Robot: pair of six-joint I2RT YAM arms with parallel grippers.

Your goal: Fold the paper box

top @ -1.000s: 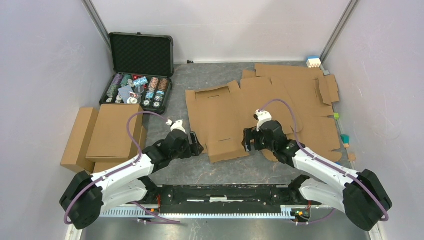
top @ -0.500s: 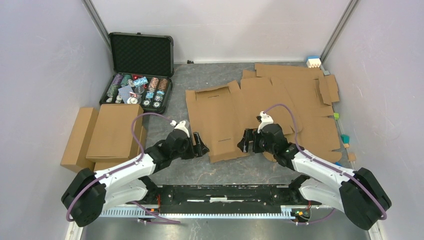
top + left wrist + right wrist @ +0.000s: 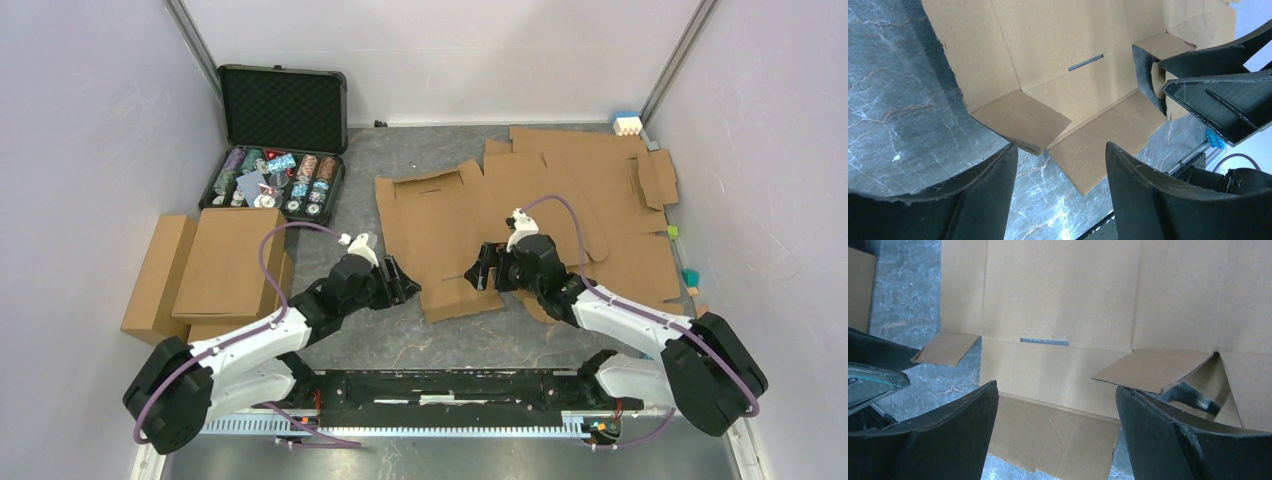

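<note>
Open and empty, the left gripper [image 3: 402, 283] and right gripper [image 3: 484, 270] have closed in on the box's [image 3: 440, 225] flaps [image 3: 1023, 120], starting the fold.

Left hand [image 3: 403, 282], right hand [image 3: 481, 268], facing (both agape)

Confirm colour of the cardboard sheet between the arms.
The paper box is plain brown, unprinted; best seen in the left wrist view.

Left arm [image 3: 250, 345], right arm [image 3: 625, 320]: white links, black joints, purple cables [image 3: 265, 262], black wedge claw fingers [image 3: 1158, 200].
</note>
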